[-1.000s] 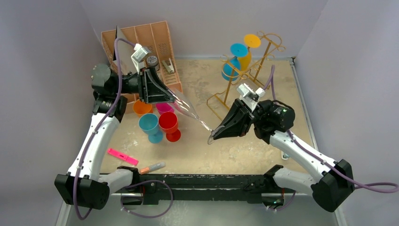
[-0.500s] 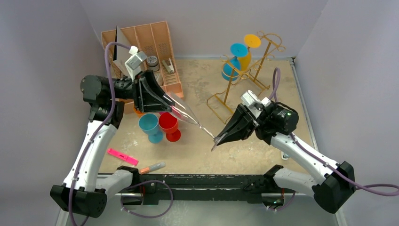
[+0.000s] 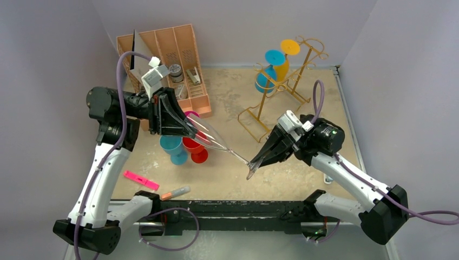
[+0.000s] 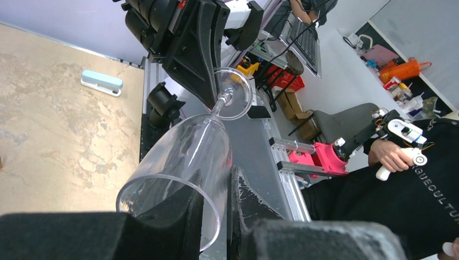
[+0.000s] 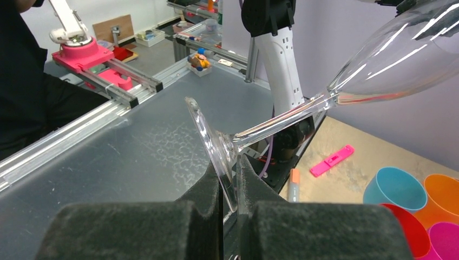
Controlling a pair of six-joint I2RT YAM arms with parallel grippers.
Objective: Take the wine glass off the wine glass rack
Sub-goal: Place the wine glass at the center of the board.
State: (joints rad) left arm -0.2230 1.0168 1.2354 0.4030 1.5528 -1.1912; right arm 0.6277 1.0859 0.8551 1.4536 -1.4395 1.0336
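The clear wine glass [image 3: 216, 142] hangs over the middle of the table [image 3: 227, 92], well apart from the wine glass rack [image 3: 250, 120] near the far right corner, its long axis running between my arms. My left gripper [image 3: 181, 122] clamps the bowl rim and my right gripper [image 3: 255, 162] pinches the foot — the wrist views confirm both grips.

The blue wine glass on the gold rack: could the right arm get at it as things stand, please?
Probably not yet: the right pincer is shut on the foot of the clear wine glass. The way to the blue wine glass looks free otherwise.
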